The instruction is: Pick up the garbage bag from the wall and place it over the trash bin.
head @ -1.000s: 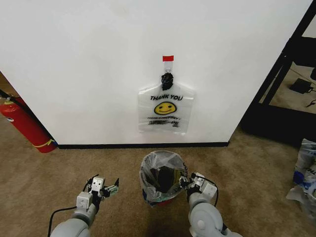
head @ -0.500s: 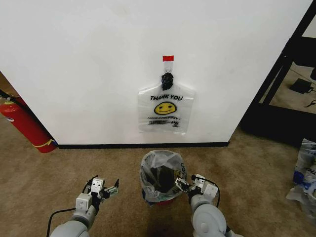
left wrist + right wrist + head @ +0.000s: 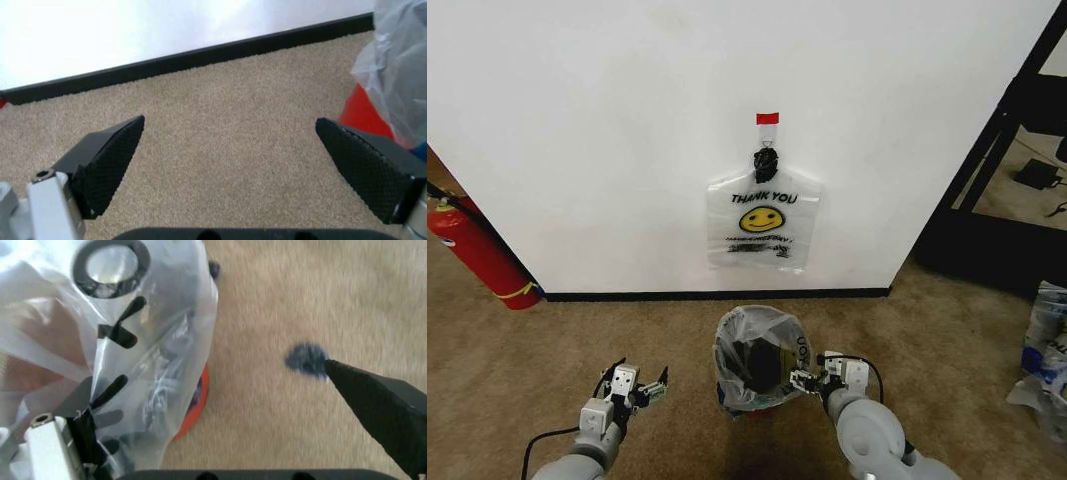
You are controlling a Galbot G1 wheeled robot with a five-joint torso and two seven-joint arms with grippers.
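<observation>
Here, low on tan carpet point(image 3: 517, 360): the trash bin point(image 3: 762, 407), small, round, red and blue on the outside, close in front of the white wall point(image 3: 577, 130) and its black baseboard point(image 3: 717, 295). Draped over the bin's mouth and sides: the garbage bag point(image 3: 777, 330), thin see-through plastic with dark printed letters, crumpled and puffed above the rim, reaching down nearly to the base.

Just to the bin's right, at mid height: the right gripper point(image 3: 808, 379), jaws spread wide. In the right wrist view, one finger point(image 3: 83, 410) pressed up against the bag's film point(image 3: 133, 315), the other finger point(image 3: 380, 410) well clear of the bin over bare carpet. Nothing pinched between them. Beside the far finger, a small blue speck point(image 3: 305, 360) on the carpet. Below the plastic, a curve of the bin's red side point(image 3: 198, 405).

To the bin's left, set apart from it: the left gripper point(image 3: 639, 385), hovering low, jaws likewise spread wide and holding nothing. In the left wrist view, carpet between the two black textured pads point(image 3: 110, 160), with the bin's red side point(image 3: 363, 110) and a fold of the bag point(image 3: 397, 60) just past one pad.

Above the bin, on the wall: a red tape tab point(image 3: 768, 118), a black hook point(image 3: 766, 160), and a second bag point(image 3: 762, 222) hanging flat, printed THANK YOU over a yellow smiley. Far to the bin's left, against the wall: a red fire extinguisher point(image 3: 477, 250).
</observation>
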